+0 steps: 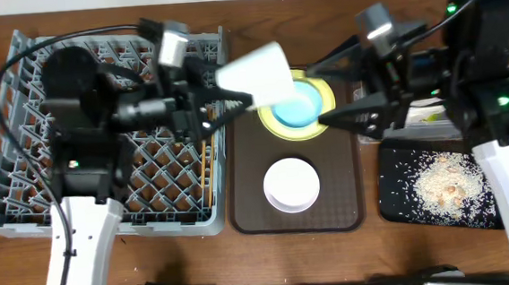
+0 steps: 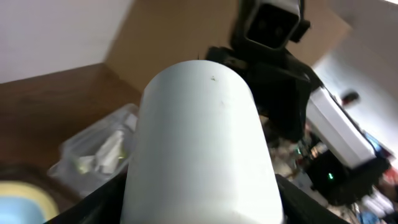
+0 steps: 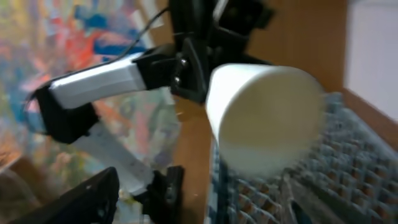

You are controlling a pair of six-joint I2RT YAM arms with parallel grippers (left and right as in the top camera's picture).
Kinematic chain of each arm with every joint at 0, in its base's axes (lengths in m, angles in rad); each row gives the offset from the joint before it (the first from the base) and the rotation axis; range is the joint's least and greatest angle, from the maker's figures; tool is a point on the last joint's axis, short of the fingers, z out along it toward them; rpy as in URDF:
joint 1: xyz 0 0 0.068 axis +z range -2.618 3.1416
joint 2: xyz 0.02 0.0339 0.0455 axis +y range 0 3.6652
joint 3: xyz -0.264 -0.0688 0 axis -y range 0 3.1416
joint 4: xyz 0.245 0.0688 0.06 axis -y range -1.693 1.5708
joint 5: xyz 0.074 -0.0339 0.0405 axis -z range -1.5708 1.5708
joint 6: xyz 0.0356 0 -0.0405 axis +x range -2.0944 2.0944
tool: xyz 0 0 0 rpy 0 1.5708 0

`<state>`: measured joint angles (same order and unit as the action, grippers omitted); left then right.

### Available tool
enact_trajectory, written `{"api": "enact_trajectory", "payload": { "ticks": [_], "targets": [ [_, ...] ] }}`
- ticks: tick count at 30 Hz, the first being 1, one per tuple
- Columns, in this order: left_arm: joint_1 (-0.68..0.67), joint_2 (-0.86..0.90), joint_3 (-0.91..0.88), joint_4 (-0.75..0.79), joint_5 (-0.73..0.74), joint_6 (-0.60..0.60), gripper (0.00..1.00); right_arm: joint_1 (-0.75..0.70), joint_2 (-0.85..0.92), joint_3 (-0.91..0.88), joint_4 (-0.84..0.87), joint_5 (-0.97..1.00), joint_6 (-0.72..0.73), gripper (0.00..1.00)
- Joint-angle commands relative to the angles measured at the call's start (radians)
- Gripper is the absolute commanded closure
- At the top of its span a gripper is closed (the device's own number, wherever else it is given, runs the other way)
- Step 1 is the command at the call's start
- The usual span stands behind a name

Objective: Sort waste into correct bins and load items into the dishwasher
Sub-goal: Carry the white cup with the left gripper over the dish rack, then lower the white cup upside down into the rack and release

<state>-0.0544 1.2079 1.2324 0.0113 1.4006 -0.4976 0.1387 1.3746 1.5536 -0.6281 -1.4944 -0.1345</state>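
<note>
Holding the small white tapered cup (image 1: 259, 75) on its side in the air, the left hand (image 1: 232, 97) is pinching it by one end. The cup is hovering at the 9 o'clock edge of the round yellow-green plate (image 1: 322, 125), just past the 3 o'clock wall of the large grey plastic lattice rack (image 1: 23, 177). The right hand (image 1: 325, 93) is drawing back with its fingers spread at the plate's 3 o'clock side. In my judgement, the cup needs swinging toward 9 o'clock, turning mouth-down over a free cell, lowering between the pegs, and releasing only once it is seated.
</note>
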Motion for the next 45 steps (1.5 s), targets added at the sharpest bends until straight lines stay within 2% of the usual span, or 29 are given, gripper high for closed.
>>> {"api": "enact_trajectory", "payload": {
  "ticks": [1,4,8,9,10,13,15,19,22,26,32,45],
  "targets": [
    [0.101,-0.009,0.017,-0.060,0.002,0.027,0.51,-0.103,0.002,-0.003,-0.029,-0.008,0.045,0.15],
    [0.196,-0.009,0.017,-0.162,-0.006,0.071,0.53,-0.183,0.002,-0.003,-0.093,0.053,0.045,0.15],
    [0.311,-0.009,0.017,-0.336,-0.120,0.150,0.55,-0.276,0.002,-0.003,-0.227,0.287,0.044,0.15],
    [0.330,-0.009,0.017,-0.390,-0.179,0.179,0.55,-0.292,0.002,-0.003,-0.261,0.377,0.045,0.15],
    [0.351,-0.009,0.017,-0.516,-0.354,0.243,0.55,-0.313,0.002,-0.003,-0.320,0.554,0.045,0.15],
    [0.343,-0.009,0.017,-0.685,-0.637,0.315,0.57,-0.319,0.002,-0.003,-0.383,0.772,0.045,0.15],
    [0.325,-0.009,0.017,-0.783,-0.805,0.322,0.58,-0.319,0.002,-0.003,-0.412,0.879,0.045,0.15],
    [0.280,-0.009,0.017,-0.948,-1.026,0.322,0.59,-0.319,0.002,-0.003,-0.447,0.984,0.045,0.16],
    [0.248,-0.006,0.017,-1.033,-1.143,0.322,0.59,-0.315,0.002,-0.003,-0.460,0.993,0.044,0.16],
    [0.215,0.006,0.017,-1.120,-1.216,0.323,0.59,-0.314,0.002,-0.004,-0.467,0.994,0.044,0.16],
    [0.198,0.045,0.015,-1.186,-1.219,0.325,0.59,-0.314,0.002,-0.004,-0.470,0.994,0.044,0.16],
    [0.163,0.171,0.007,-1.190,-1.196,0.325,0.58,-0.314,0.002,-0.004,-0.472,0.997,0.040,0.15]
  ]
}}
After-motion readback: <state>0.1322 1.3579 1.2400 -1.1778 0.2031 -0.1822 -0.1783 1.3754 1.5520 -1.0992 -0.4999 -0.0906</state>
